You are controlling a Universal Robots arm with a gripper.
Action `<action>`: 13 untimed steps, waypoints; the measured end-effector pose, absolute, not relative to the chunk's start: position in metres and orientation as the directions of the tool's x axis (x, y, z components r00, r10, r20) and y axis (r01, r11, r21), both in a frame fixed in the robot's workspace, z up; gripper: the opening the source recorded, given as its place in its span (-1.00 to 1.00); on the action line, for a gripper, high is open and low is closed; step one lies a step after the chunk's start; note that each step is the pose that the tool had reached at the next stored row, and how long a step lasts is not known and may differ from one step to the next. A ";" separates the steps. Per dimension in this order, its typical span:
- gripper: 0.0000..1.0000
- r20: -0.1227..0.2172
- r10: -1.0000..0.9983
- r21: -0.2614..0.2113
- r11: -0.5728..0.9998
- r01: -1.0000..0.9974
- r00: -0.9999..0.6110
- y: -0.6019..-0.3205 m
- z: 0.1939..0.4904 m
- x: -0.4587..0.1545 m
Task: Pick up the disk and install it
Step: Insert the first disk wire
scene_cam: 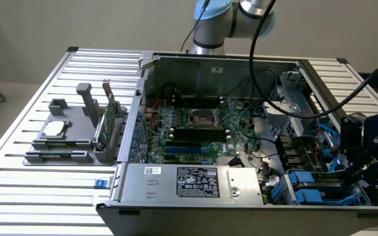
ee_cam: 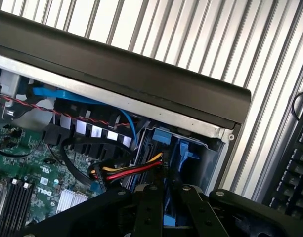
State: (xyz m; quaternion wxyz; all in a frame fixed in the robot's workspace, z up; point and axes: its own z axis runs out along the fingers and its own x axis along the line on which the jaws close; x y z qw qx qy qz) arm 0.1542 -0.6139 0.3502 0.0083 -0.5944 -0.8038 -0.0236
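Silver-grey jointed robot arm point(scene_cam: 225, 19) with pale blue joint caps: the lower segments stand upright at the far middle of the exterior view. A black cable point(scene_cam: 258, 73) drops from the upper joint and sweeps across to the exterior view's right. Black gripper point(scene_cam: 363, 157) sits low at that view's right edge, wrist pitched downward and leaning inward. In the wrist view, the gripper point(ee_cam: 166, 210) shows black linkage bars with silver pivot pins, spread symmetrically.

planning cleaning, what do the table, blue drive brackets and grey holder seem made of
Table: likely aluminium, pale ribbed slats, dull sheen.
Blue drive brackets: probably plastic, uniform matte blue, moulded shapes.
Grey holder: seemingly plastic, flat matte grey, blocky.
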 end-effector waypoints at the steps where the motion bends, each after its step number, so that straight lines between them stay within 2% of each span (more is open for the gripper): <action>1: -0.67 0.041 0.956 0.028 0.291 0.956 -0.292 -0.614 0.351 0.154; 13: -0.67 0.031 0.960 0.038 0.277 0.960 -0.278 -0.613 0.353 0.138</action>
